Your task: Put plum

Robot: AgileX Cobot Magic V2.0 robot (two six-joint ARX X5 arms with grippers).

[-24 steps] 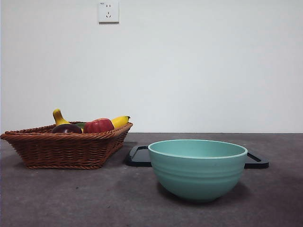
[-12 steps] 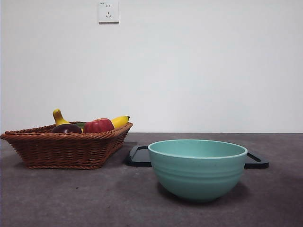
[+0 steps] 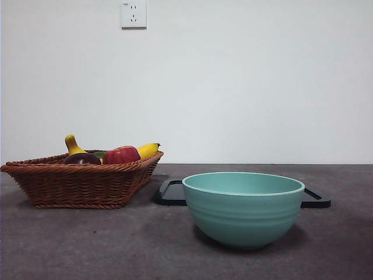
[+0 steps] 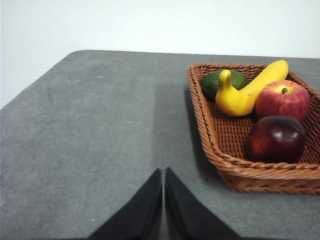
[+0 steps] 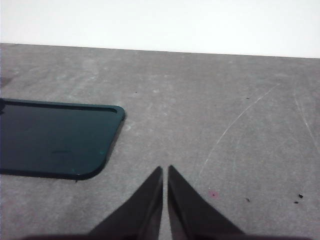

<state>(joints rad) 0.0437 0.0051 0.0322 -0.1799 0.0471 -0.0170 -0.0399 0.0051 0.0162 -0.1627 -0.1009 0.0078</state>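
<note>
Nothing is begun. Nearest stands the teal bowl (image 3: 243, 207), empty as far as I can see. The left end effector (image 4: 163, 180) and right end effector (image 5: 165, 177) hang closed, holding nothing. Toward the tabletop's far left corner, the plum (image 4: 276, 139) lies in the wicker basket (image 4: 260, 172).

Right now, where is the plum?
The plum sits in the wicker basket, touching the red apple, near the banana. In the front view the basket is on the table's left side.
</note>
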